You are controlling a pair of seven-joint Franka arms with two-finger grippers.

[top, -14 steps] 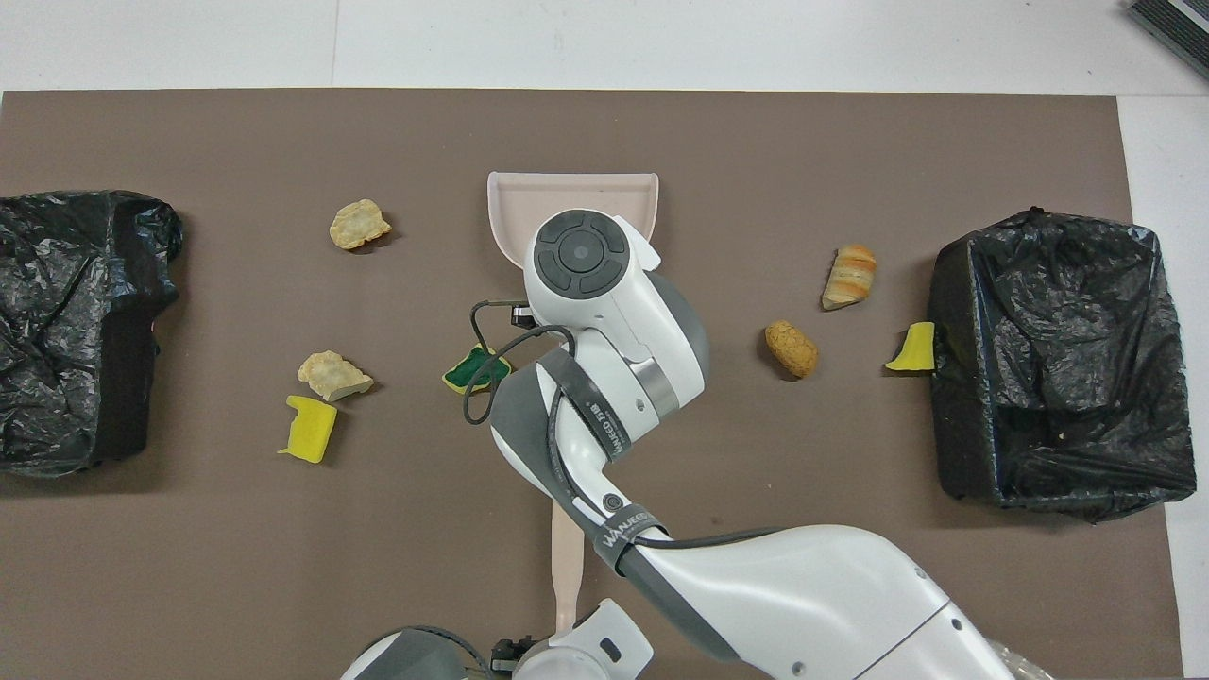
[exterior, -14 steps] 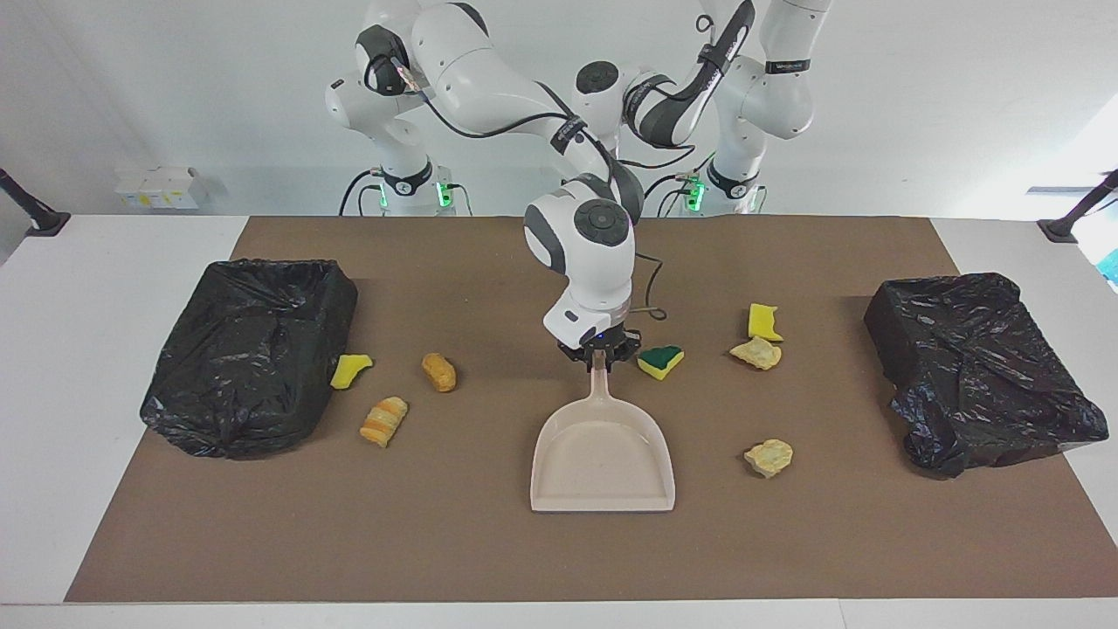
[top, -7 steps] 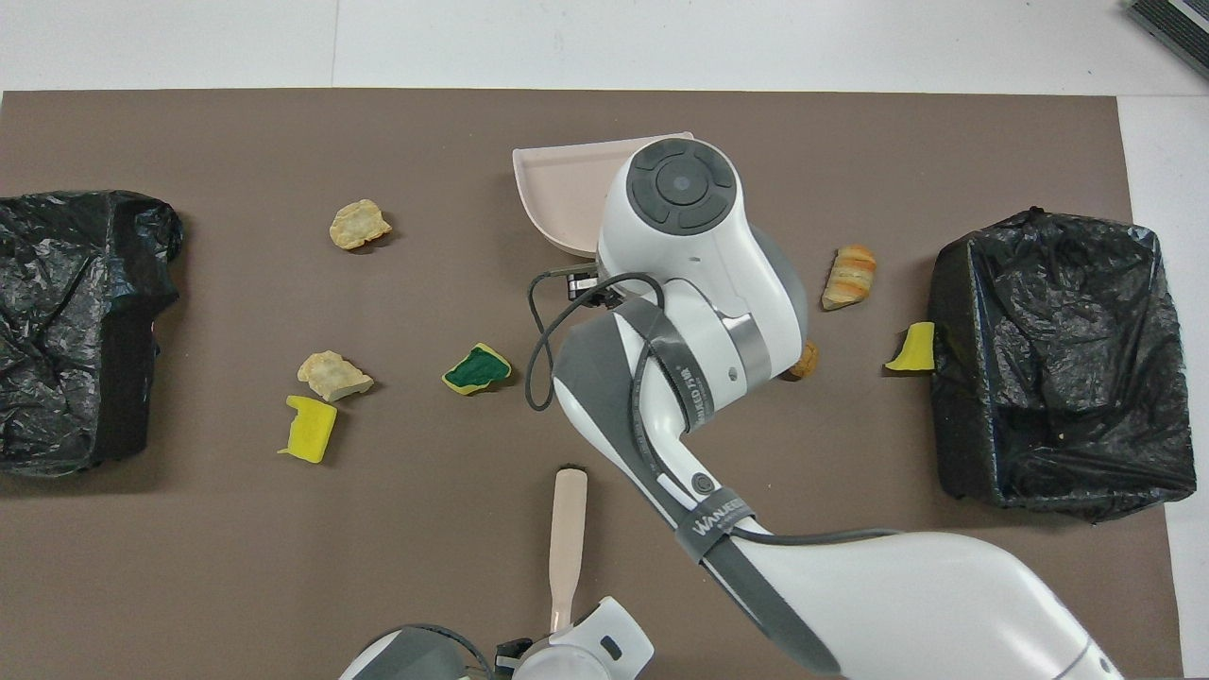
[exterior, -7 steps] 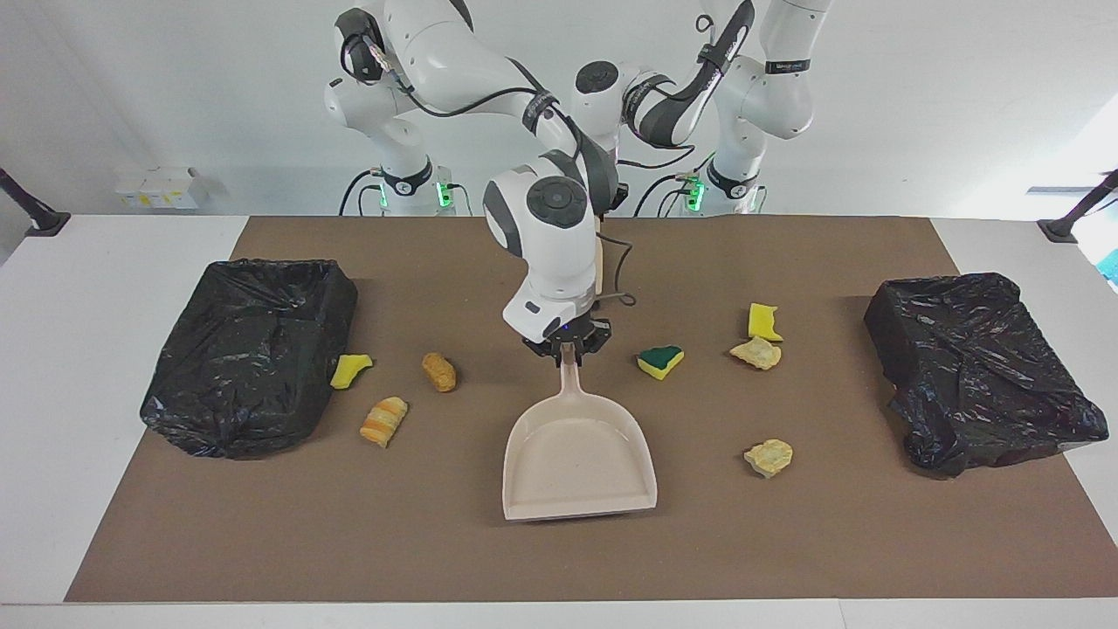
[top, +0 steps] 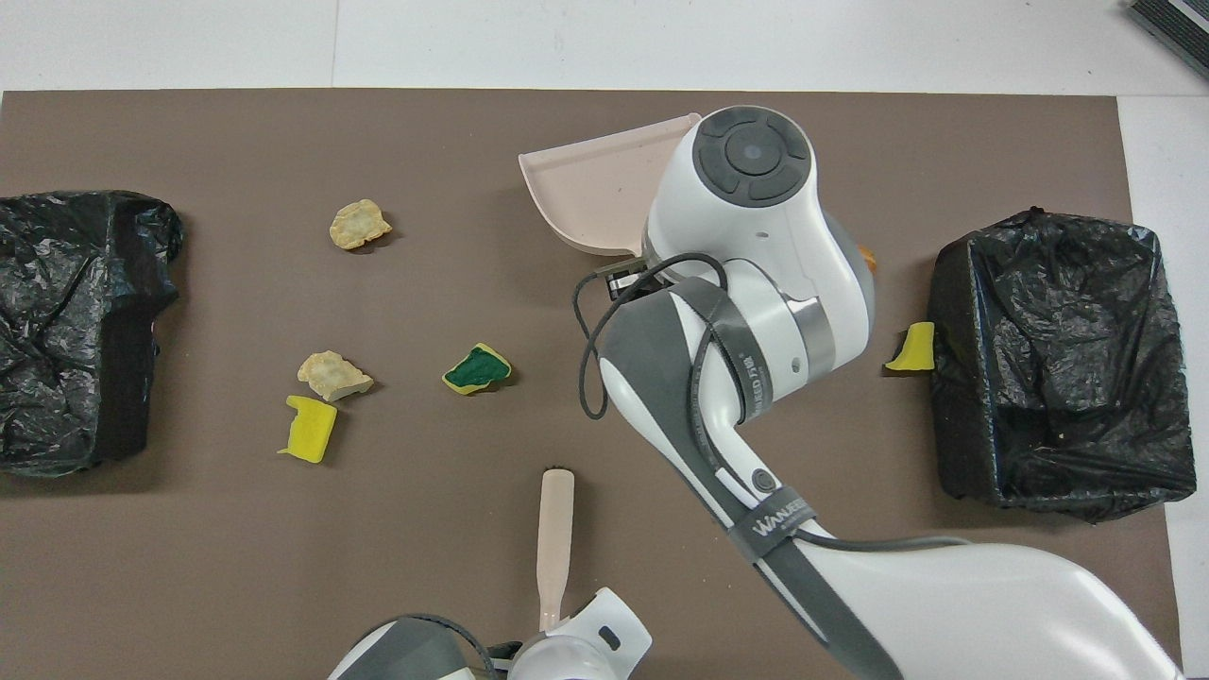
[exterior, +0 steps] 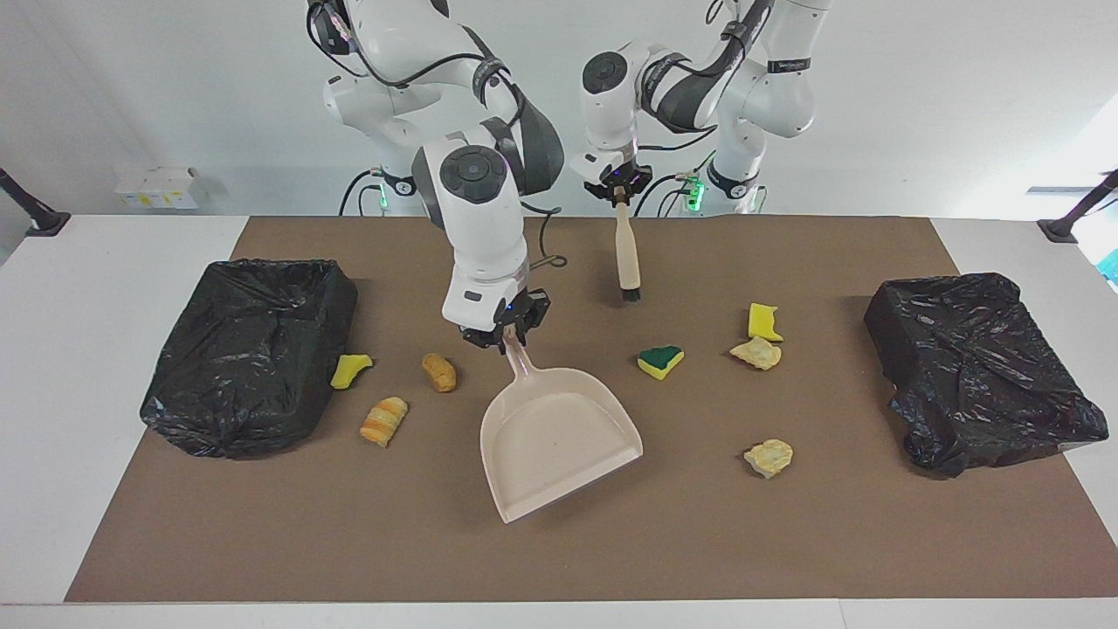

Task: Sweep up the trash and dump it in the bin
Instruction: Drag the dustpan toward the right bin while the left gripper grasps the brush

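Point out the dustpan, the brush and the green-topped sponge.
dustpan (exterior: 559, 450): facing view, middle of its pan.
brush (exterior: 625, 258): facing view, its handle.
green-topped sponge (exterior: 660, 359): facing view, its green top.

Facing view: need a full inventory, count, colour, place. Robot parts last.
bins: 2, black-bagged, one at each end of the table
yellow sponge bits: 3; one against the right arm's-end bin, one green-topped mid-table, one toward the left arm's end
beige lumps: 2, toward the left arm's end; one beside a sponge bit, one farther from the robots
bread pieces: 2, orange-brown, between dustpan and right arm's-end bin
dustpan: 1, beige, mid-table
brush: 1, beige handle, dark bristles, hanging over the mat
mat: 1, brown
right pincer: shut on dustpan handle
left pincer: shut on brush handle
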